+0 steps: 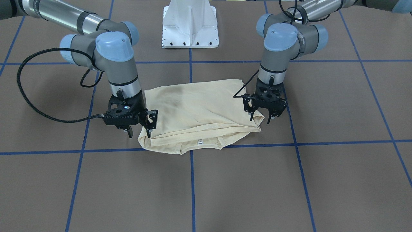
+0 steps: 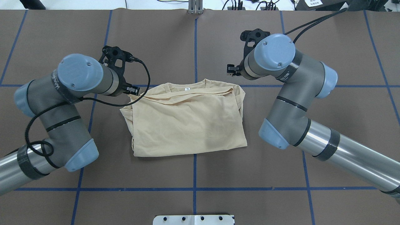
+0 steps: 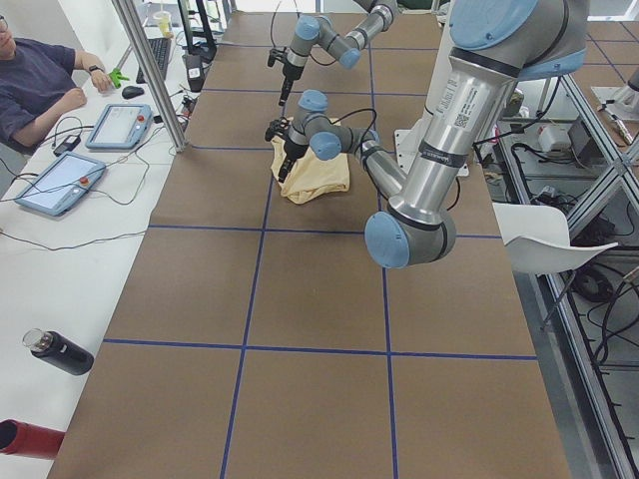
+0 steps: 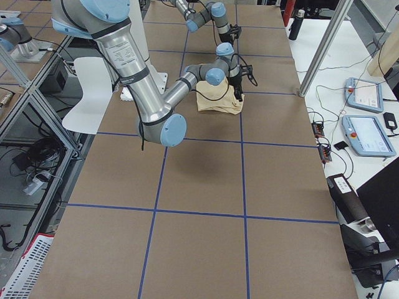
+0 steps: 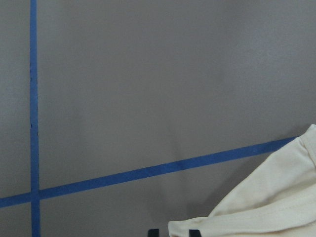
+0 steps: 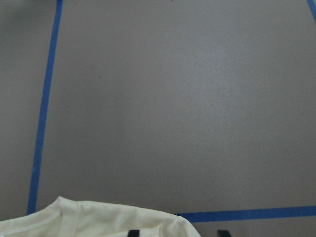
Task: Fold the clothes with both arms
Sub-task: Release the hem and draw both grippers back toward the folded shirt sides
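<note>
Shirt [image 1: 199,109] lies folded mid-table [image 1: 289,187], neck label [image 1: 200,141] on the edge away from robot, btwn both grippers. L gripper [image 1: 260,118] has jaws apart, astride one label-side corner. R gripper [image 1: 139,130] is spread too, at opp. corner.

T-shirt [image 2: 187,125] pale cream-yellow, plain, with a white neck label [image 2: 187,88]; table [image 2: 281,203] brown, gridded with blue lines [image 2: 195,175]; left arm [image 2: 59,125] and right arm [image 2: 290,103] silver-grey with light-blue joint caps [image 2: 274,51]; left end effector [image 1: 260,120] and right end effector [image 1: 139,133] black.
</note>
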{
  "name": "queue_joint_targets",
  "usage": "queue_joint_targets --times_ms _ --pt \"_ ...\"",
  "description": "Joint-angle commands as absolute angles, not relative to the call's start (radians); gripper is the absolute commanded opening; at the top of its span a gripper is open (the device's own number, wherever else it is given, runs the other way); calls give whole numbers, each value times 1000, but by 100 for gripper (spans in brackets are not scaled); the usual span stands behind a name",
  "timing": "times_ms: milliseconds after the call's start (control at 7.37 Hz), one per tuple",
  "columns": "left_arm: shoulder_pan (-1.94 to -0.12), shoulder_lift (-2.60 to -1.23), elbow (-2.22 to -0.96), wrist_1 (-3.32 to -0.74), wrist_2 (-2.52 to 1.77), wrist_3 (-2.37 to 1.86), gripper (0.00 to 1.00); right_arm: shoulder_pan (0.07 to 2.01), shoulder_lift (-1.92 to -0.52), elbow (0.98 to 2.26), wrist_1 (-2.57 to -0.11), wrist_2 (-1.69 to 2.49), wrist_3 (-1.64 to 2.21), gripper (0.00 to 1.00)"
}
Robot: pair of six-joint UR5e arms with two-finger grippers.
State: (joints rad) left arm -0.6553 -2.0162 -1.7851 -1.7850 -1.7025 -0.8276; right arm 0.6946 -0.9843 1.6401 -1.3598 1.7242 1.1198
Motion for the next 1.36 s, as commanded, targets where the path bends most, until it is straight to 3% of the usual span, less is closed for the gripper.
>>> queue_joint_targets --times_ms 0,407,543,678,1221 --pt "-641 -1881 -1950 -1811 -1779 -897 100 724 -1098 1733 -1298 1773 1039 100" --pt "-459 -1806 -1979 -1901 -1690 -1165 100 755 -1213 1743 -1135 1859 1023 100" --pt "-401 -1805 -1973 -1902 -1662 -1233 97 758 -1212 1743 -1135 1859 1023 100" --pt "-368 -1805 -1967 -1902 -1639 -1253 87 758 -1212 1741 -1135 1858 1023 100" --pt "-347 -1818 -1901 -1946 -1638 -1253 78 758 -1207 1743 -1135 1853 1023 100"
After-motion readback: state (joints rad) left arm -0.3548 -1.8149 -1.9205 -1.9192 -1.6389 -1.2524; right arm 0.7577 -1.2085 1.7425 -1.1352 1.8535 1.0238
